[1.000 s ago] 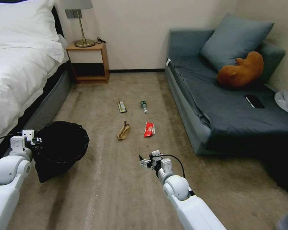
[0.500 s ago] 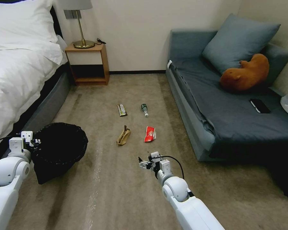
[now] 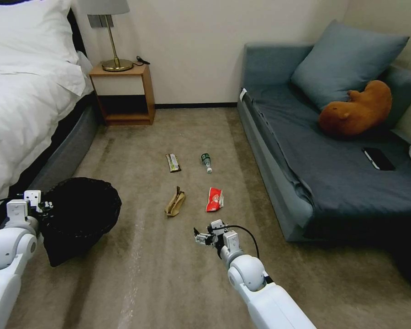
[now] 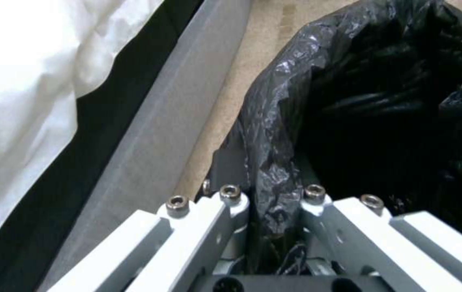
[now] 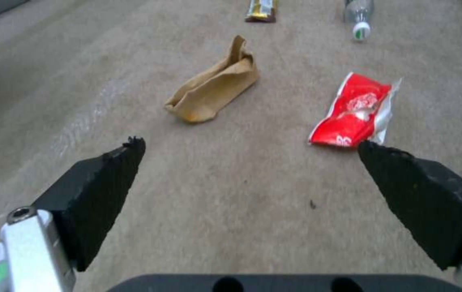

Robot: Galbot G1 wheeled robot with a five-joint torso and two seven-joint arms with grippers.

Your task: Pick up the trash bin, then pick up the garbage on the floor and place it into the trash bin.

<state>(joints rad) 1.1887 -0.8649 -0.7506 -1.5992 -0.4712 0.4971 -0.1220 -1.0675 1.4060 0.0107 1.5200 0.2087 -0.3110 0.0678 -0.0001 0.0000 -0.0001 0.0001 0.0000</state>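
- Trash bin (image 3: 80, 214) — lower left of the head view, its bag rim clamped in the left gripper (image 4: 271, 202); first step judged done.
- Right gripper (image 5: 250, 162) spread wide, empty, low over the carpet at lower centre.
- Garbage on the floor at mid-frame: red wrapper (image 5: 356, 111) nearest, brown paper bag (image 5: 214, 87) beside it.
- Next — descend and straddle one item.
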